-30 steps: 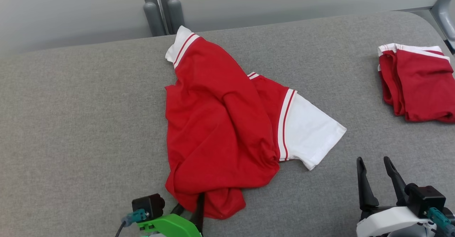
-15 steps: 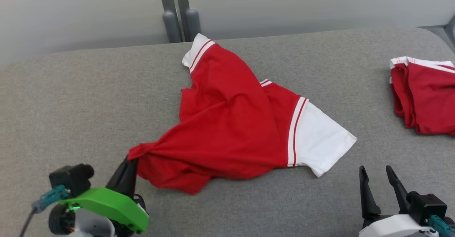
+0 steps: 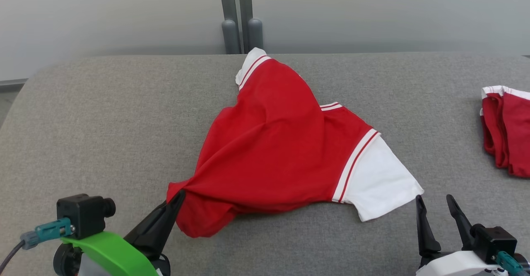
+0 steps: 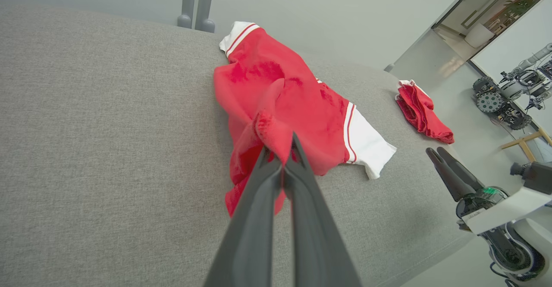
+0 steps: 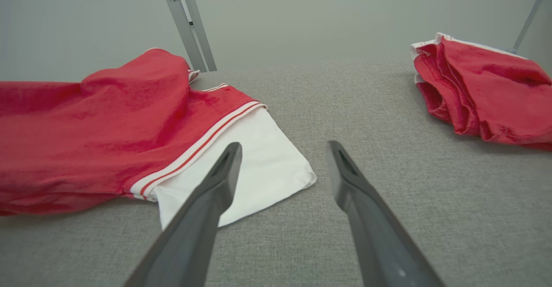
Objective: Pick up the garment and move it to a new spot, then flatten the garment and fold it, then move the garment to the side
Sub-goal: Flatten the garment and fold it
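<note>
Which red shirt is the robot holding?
The spread-out red-and-white fabric shirt in the middle; the left gripper pinches it. The folded red shirt lies untouched at the right.

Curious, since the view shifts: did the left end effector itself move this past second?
Yes. Against the grey posts, the left end effector went leftward, dragging the garment.

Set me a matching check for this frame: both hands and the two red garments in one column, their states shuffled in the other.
Column one
1. left hand
2. right hand
3. central garment
4. right-side garment

Column two
A. open, holding nothing
B. lying folded, touched by neither hand
C. shut on red cloth
D. pulled taut toward one corner, white sleeve lying flat

Pairs: 1-C, 2-A, 3-D, 4-B
</note>
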{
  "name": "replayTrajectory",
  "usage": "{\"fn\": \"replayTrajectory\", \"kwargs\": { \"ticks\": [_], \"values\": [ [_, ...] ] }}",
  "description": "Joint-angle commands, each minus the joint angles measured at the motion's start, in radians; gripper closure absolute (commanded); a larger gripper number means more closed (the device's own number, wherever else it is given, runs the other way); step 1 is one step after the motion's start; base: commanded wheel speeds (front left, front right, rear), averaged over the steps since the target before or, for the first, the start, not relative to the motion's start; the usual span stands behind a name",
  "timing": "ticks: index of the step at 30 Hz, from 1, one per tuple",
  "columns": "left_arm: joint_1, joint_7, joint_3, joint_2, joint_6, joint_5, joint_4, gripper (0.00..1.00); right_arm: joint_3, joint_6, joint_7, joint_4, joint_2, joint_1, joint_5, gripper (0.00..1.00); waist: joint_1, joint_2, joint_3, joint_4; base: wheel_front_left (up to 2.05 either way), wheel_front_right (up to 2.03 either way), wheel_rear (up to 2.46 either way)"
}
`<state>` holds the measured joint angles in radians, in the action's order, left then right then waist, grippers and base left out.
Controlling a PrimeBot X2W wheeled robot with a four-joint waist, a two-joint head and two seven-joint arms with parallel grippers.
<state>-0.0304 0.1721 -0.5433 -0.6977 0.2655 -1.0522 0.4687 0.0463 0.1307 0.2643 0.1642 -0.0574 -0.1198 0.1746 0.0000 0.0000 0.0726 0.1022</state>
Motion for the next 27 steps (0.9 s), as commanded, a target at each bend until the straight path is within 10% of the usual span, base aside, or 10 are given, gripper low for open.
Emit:
{"fn": "replayTrajectory", "kwargs": {
  "ticks": [1,9,19,20,22,27],
  "values": [
    [0.016,-0.002,0.008,-0.015,-0.008,-0.006,0.017,1.0,-0.001,0.0,0.0,0.0,-0.002,-0.011,0.001,0.0,0.0,0.0,0.005,0.007,0.0,0.0,0.0],
    [0.006,0.014,0.056,-0.03,-0.04,-0.088,-0.004,1.0,-0.012,0.0,0.0,-0.003,-0.013,0.022,0.005,0.0,0.0,0.0,0.044,-0.01,0.0,0.0,0.0],
    [-0.15,0.021,0.06,0.103,-0.067,-0.154,-0.511,1.0,-0.02,0.0,0.0,0.001,-0.018,0.056,0.008,0.0,0.0,0.0,0.11,-0.066,0.0,0.0,0.0],
    [-0.159,0.007,0.059,0.115,-0.072,-0.144,-0.558,0.9,-0.019,0.0,0.0,0.002,-0.018,0.057,0.009,0.0,0.0,0.0,0.112,-0.072,0.0,0.0,0.0],
    [-0.166,-0.025,0.057,0.139,-0.085,-0.136,-0.621,0.0,-0.014,0.0,0.0,0.002,-0.018,0.054,0.008,0.0,0.0,0.0,0.112,-0.078,0.0,0.0,0.0],
    [-0.114,-0.118,0.089,0.158,-0.095,-0.135,-0.665,0.0,0.0,0.0,0.0,0.004,-0.017,0.037,0.004,0.0,0.0,0.0,0.104,-0.075,0.0,0.0,0.0]
  ]
}}
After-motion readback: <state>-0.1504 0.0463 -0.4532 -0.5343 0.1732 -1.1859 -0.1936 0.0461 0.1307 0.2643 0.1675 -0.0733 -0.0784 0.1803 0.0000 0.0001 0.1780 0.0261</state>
